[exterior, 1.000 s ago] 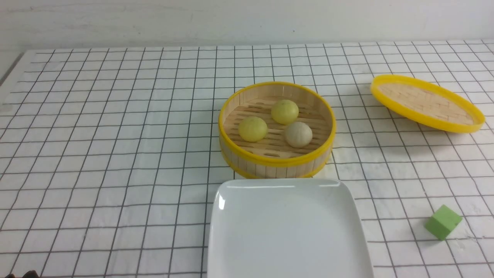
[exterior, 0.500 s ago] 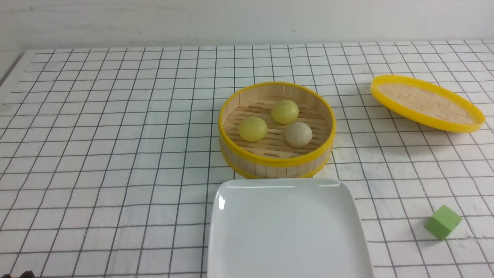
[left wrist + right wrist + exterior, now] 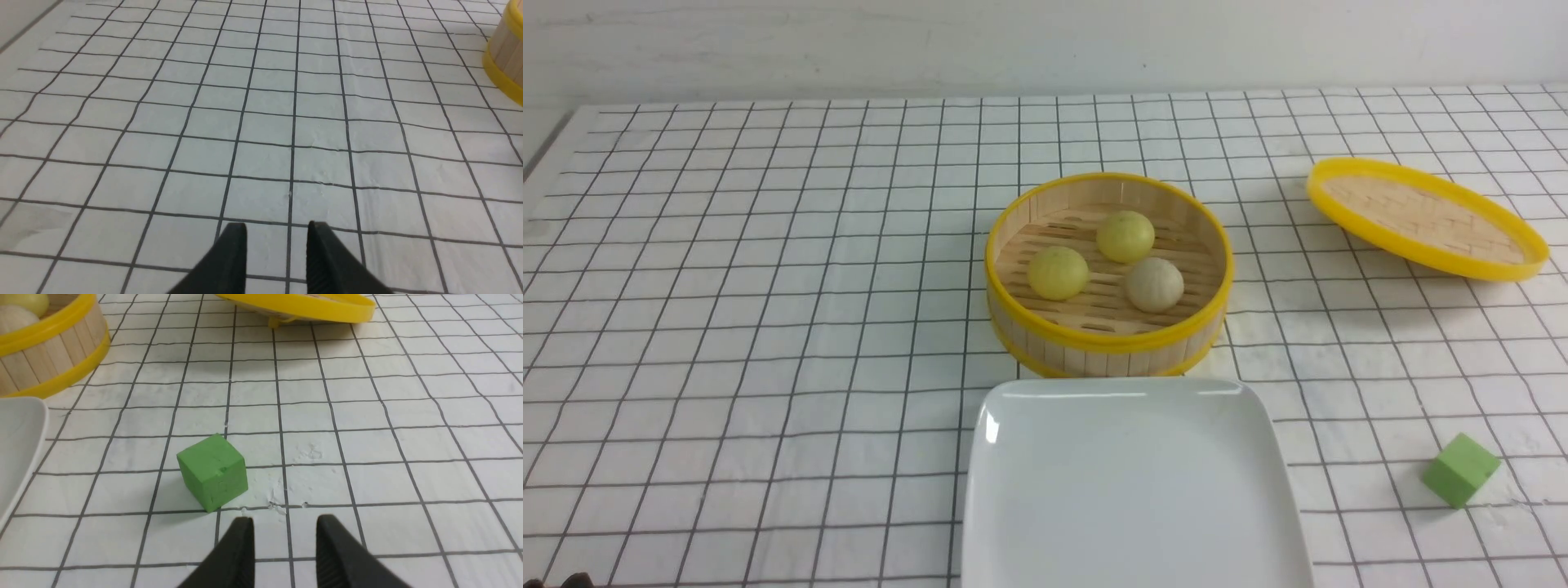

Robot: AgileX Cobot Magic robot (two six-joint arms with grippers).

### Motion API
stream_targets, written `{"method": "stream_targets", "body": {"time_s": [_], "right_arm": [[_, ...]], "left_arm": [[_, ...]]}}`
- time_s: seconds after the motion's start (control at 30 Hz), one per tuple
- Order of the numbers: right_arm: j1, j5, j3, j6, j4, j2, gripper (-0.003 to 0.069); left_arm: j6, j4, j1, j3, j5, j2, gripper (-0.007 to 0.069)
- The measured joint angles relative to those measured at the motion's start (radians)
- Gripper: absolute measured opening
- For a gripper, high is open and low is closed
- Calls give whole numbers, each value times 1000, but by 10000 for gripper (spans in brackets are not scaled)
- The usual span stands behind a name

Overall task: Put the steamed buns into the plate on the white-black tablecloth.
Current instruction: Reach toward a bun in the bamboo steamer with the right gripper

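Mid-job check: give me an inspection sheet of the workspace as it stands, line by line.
Surface: white-black tablecloth, lying flat, slightly wrinkled.
Job's things: left yellow-green bun, rear yellow-green bun and beige bun all sit in the steamer basket; plate holds nothing, on the near side of the basket.
Clutter: lid tilted, right of the basket; green cube right of the plate.
Grippers: left gripper open over bare cloth; right gripper open, near the green cube, holding nothing.
Cables: nothing seen.
Surroundings: pale wall behind the table.
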Motion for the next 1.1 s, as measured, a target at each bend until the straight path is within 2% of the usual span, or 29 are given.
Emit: {"method": "stream_targets", "body": {"time_s": [0.07, 0.17, 0.2, 0.27, 0.3, 0.33, 0.4, 0.43, 0.5, 0.57, 0.67, 0.73, 0.8, 0.87, 0.9, 0.93, 1.0, 1.03, 1.07, 1.1], "right_arm": [[0, 0, 0, 0, -2, 0, 239], [0, -6, 0, 4, -7, 0, 239], [0, -15, 2, 40, 27, 0, 239], [0, -18, 3, 135, 139, 0, 239], [0, -18, 4, 148, 155, 0, 239], [0, -18, 6, 236, 267, 0, 239], [0, -18, 8, 356, 425, 0, 239], [0, -18, 8, 366, 437, 0, 239], [0, -19, 8, 451, 559, 0, 239], [0, -32, 8, 471, 595, 0, 239], [0, -40, -1, 479, 636, 0, 237], [5, -32, -80, 427, 645, 0, 209], [13, -25, -226, 296, 585, 25, 136], [15, -10, -285, 251, 546, 50, 92], [15, 51, -400, 181, 438, 125, 23], [15, 111, -462, 161, 361, 187, -2], [15, 297, -577, 172, 210, 357, -11], [15, 317, -586, 172, 200, 373, -11], [17, 492, -660, 186, 137, 526, -10], [20, 556, -689, 182, 126, 590, -8]], "left_arm": [[-9, 9, 0, 3, -12, 0, 241], [-78, -63, 0, 4, -22, 0, 241], [-180, -179, 0, 5, -24, 0, 241], [-334, -339, 0, 6, -25, 0, 241], [-349, -356, 0, 6, -25, 0, 241], [-450, -469, 0, 6, -25, 0, 241], [-570, -595, 0, 6, -29, 0, 241], [-577, -603, 0, 6, -29, 0, 241], [-636, -663, 0, 6, -37, 0, 241], [-646, -675, 0, 6, -56, 0, 241], [-646, -693, 0, 3, -108, 0, 229], [-611, -693, 0, -36, -121, 0, 200], [-477, -648, 0, -173, -117, 2, 132], [-396, -621, 0, -262, -97, 17, 94], [-299, -589, 0, -383, -21, 64, 38], [-268, -578, 0, -440, 22, 103, 21], [-188, -567, 0, -568, 221, 239, 2], [-183, -566, 0, -591, 260, 252, 2], [-128, -559, 0, -680, 431, 377, 2], [-109, -556, 0, -713, 483, 431, 2]]}}
